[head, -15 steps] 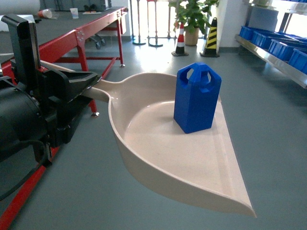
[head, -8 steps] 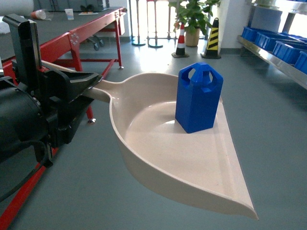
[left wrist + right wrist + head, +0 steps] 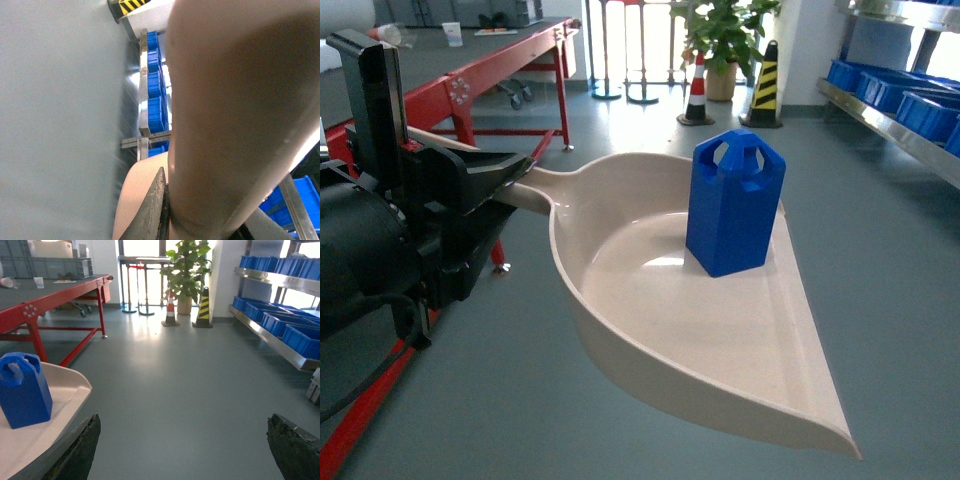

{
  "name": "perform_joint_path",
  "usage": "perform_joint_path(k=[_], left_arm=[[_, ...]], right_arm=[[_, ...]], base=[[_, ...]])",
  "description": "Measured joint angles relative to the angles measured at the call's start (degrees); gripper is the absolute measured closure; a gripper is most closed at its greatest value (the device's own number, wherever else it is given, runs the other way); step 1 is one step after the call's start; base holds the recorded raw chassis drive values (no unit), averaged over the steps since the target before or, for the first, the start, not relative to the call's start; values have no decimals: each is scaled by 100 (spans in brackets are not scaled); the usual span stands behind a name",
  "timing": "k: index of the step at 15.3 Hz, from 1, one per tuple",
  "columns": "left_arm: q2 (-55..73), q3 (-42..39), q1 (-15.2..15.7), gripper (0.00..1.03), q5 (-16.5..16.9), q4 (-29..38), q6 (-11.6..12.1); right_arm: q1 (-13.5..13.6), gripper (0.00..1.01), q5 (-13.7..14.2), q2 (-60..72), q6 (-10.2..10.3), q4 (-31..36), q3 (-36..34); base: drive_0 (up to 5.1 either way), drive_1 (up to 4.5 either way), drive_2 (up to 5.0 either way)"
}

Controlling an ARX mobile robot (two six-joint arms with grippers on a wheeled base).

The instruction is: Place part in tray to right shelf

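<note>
Your left hand [image 3: 505, 180] is clamped on the stub handle of the tray [image 3: 650, 330], carrying it level above the floor so the part [image 3: 734, 203] stands upright near the flat front edge. The part is bright blue with a looped handle. Your right hand [image 3: 182, 447] hangs wide and empty; the right shelf [image 3: 280, 342] lies well apart

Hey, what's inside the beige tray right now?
One blue part stands upright in the tray, toward its far side near the flat open edge. The rest of the floor looks bare. The spot under the part is covered.
</note>
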Motion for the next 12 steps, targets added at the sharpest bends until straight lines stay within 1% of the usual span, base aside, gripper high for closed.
perform_joint_path(k=[12], left_arm=[[0,-2,4,86,4,7,-2]], right_arm=[[0,3,0,0,0,9,0]], base=[[0,433,-433]])
